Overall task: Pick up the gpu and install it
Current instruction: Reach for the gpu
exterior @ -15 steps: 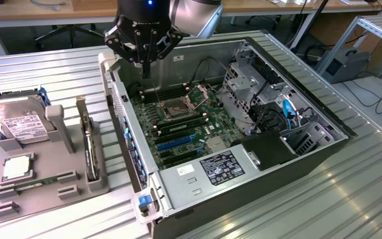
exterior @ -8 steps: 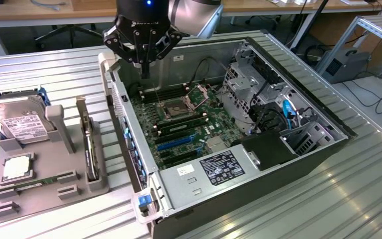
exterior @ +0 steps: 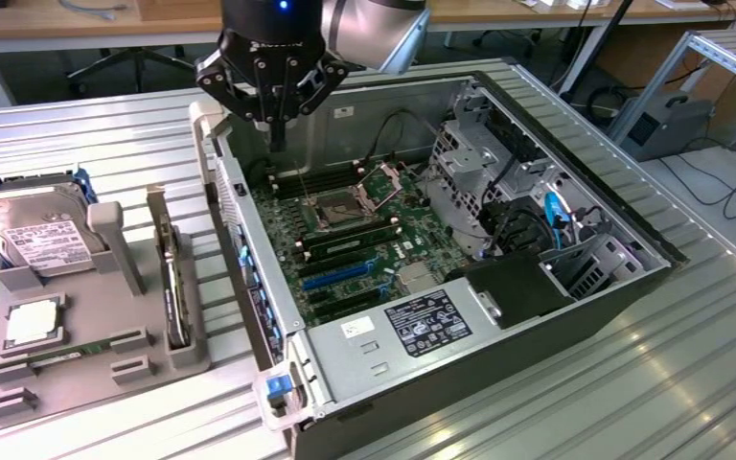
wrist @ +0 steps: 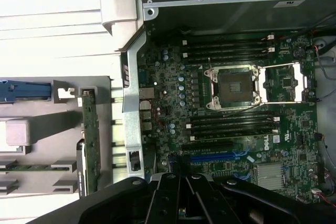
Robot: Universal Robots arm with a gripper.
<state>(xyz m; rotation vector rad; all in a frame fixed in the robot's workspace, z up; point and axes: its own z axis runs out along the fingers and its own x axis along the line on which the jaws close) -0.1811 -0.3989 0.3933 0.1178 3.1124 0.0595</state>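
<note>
The gpu (exterior: 168, 273), a thin dark card, stands on edge in a slot of the grey holder (exterior: 87, 369) at the exterior view's left, outside the computer case. From the wrist camera the gpu (wrist: 90, 140) appears edge-on as a narrow green strip. My gripper (exterior: 275, 144) hangs shut and holds nothing. It is above the case's rear wall, beside the motherboard's (exterior: 368, 244) back corner and well apart from the gpu. In the wrist view my gripper (wrist: 182, 184) has its fingers pressed together at the bottom of the picture.
The open computer case (exterior: 573, 297) lies on a slatted metal table. An open CPU socket (wrist: 233, 85) sits between memory slots. A silver hard drive (exterior: 35, 235) stands in the holder, and a narrow memory stick (exterior: 61, 353) lies low in it. Drive cages (exterior: 496, 182) fill the case's far side.
</note>
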